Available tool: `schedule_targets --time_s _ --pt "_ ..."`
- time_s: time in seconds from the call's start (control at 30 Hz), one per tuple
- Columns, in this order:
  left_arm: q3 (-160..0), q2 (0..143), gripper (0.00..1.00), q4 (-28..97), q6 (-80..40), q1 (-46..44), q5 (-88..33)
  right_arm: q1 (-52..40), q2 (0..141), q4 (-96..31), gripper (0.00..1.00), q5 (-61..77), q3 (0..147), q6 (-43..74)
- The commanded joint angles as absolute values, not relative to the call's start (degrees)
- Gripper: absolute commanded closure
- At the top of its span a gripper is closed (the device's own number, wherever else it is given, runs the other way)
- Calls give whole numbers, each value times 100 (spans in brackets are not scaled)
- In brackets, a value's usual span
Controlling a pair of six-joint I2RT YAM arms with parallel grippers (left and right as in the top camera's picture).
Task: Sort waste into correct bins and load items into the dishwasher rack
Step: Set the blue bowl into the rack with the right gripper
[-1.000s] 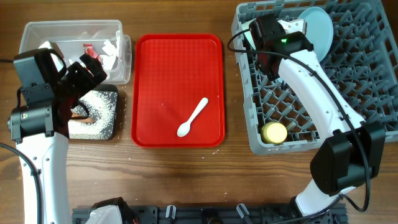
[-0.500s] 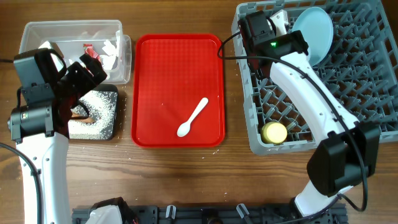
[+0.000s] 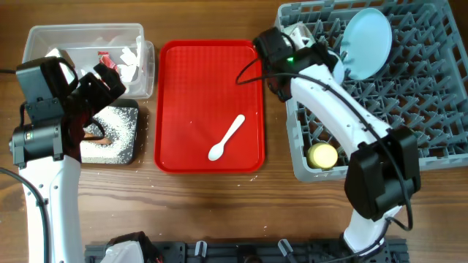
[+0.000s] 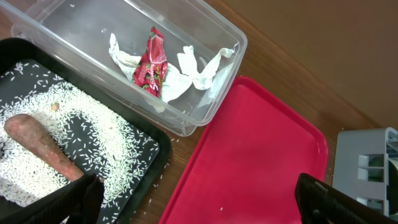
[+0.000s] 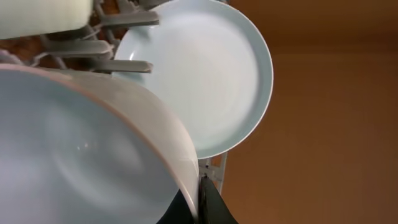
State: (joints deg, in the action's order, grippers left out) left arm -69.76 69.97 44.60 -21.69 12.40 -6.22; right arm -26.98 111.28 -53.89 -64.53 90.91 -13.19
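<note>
My right gripper [image 5: 200,200] is shut on the rim of the light blue bowl [image 5: 81,155], at the left edge of the grey dishwasher rack [image 3: 424,109]. The pale blue plate [image 3: 365,33] stands upright in the rack, with the whitish bowl [image 5: 43,15] beside it and the yellow cup [image 3: 322,155] at the front left. The white spoon [image 3: 227,137] lies on the red tray [image 3: 190,73]. My left gripper [image 4: 205,208] is open and empty, high above the black tray [image 4: 155,146], which holds white grains [image 4: 93,118] and the carrot piece [image 4: 37,140]. The clear tub [image 3: 44,36] holds the red wrapper [image 4: 151,59] and white paper [image 4: 199,68].
The red tray lies between the bins on the left and the rack on the right. A few grains lie on the wood beside the black tray. The right arm reaches across the rack's left side.
My right arm has swung left from over the rack's back-left part to the rack's left edge beside the red tray. The left arm has not moved.
</note>
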Motion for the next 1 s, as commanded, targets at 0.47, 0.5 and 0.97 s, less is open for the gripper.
schedule_targets --time_s 0.47,0.5,0.97 --pt "-7039 7015 0 4449 -2119 1264 -569 -2683 11216 -4602 96 -7640 8847 -1638" --pt "-7039 7015 0 4447 -2119 1267 -569 -2683 11216 -4650 96 -7518 8847 -1586" --pt "-7039 7015 0 4447 -2119 1264 -569 -2681 11216 -5319 96 -6543 8847 -882"
